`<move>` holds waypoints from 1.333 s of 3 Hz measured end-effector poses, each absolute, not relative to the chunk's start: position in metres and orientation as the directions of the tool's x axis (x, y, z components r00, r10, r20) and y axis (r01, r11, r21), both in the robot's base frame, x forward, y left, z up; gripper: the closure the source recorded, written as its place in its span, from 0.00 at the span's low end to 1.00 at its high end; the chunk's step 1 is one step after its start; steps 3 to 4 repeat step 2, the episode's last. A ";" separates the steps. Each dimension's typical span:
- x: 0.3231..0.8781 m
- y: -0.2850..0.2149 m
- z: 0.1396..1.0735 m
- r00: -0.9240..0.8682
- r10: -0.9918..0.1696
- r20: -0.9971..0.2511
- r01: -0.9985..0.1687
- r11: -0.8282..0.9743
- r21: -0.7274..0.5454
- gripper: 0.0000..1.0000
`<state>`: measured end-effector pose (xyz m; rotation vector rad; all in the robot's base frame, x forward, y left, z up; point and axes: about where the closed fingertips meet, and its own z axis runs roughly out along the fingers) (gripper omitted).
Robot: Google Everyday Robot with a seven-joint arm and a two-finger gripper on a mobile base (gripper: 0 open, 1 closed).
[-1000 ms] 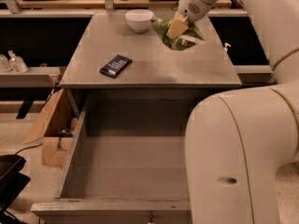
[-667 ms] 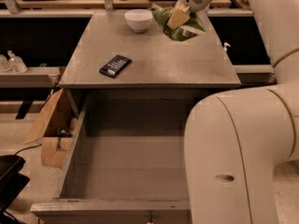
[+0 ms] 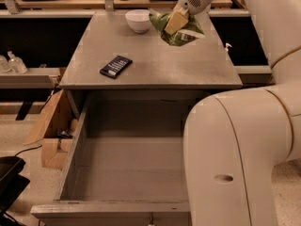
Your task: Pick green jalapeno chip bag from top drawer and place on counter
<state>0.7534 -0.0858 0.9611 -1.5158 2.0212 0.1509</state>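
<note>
The green jalapeno chip bag (image 3: 181, 31) hangs crumpled in my gripper (image 3: 173, 22), which is opening above the back right part of the counter (image 3: 155, 62). The bag is close to the white bowl and seems a little above the surface. The top drawer (image 3: 127, 166) is pulled open toward the front, and what shows of its grey floor is bare. My arm's large white body covers the drawer's right part.
A white bowl (image 3: 139, 20) stands at the counter's back, just left of the bag. A flat black packet (image 3: 115, 66) lies on the counter's left part. Wooden benches with cables run behind. Cardboard (image 3: 49, 126) lies on the floor at left.
The gripper with the bag has hardly moved. The drawer, bowl and black packet have not moved.
</note>
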 end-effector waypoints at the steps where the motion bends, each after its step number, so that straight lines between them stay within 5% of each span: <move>1: 0.755 -0.084 0.958 -0.167 -0.836 -0.523 -0.906 0.339 -0.254 0.14; 2: 0.756 -0.082 0.955 -0.167 -0.836 -0.522 -0.907 0.338 -0.251 0.00; 4: 0.756 -0.082 0.955 -0.167 -0.836 -0.522 -0.907 0.338 -0.251 0.00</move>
